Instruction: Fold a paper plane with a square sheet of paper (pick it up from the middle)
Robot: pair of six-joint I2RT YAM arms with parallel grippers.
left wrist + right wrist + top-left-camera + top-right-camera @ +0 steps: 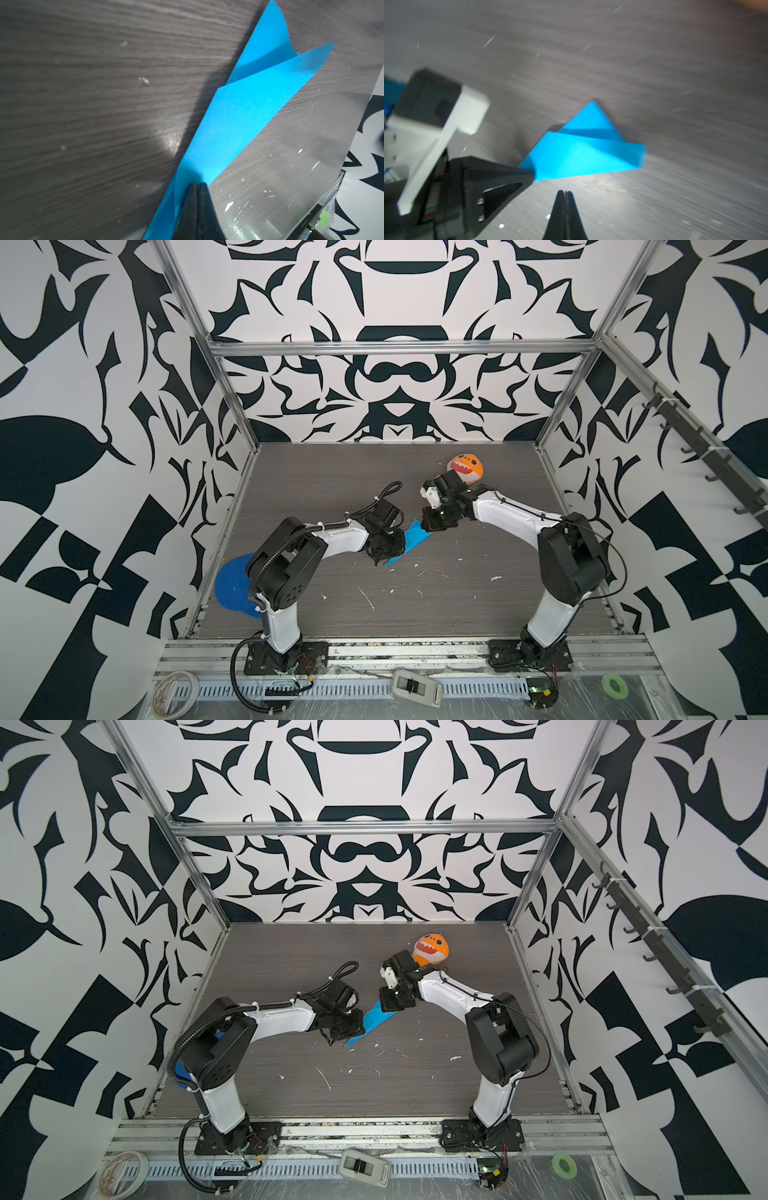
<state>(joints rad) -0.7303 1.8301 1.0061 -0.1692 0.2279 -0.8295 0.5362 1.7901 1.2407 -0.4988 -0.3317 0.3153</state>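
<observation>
The square sheet of paper (411, 540) (376, 1020), bright blue, lies on the table mid-way between the arms, folded into a narrow pointed dart like a paper plane. In the left wrist view the paper (245, 112) ends in two spread tail points. My left gripper (398, 549) (197, 185) is shut, and its tips rest on the paper's narrow end. My right gripper (424, 526) (565, 192) is shut with nothing in it and hangs just short of the paper's (583, 153) edge, apart from it.
An orange shark plush (467, 467) sits behind the right wrist. A dark blue disc (230, 585) lies at the table's left edge, partly under the left arm. White specks dot the wood-grain table (436, 605). Tape rolls (174, 691) and a white device (417, 686) lie in front of the arm bases.
</observation>
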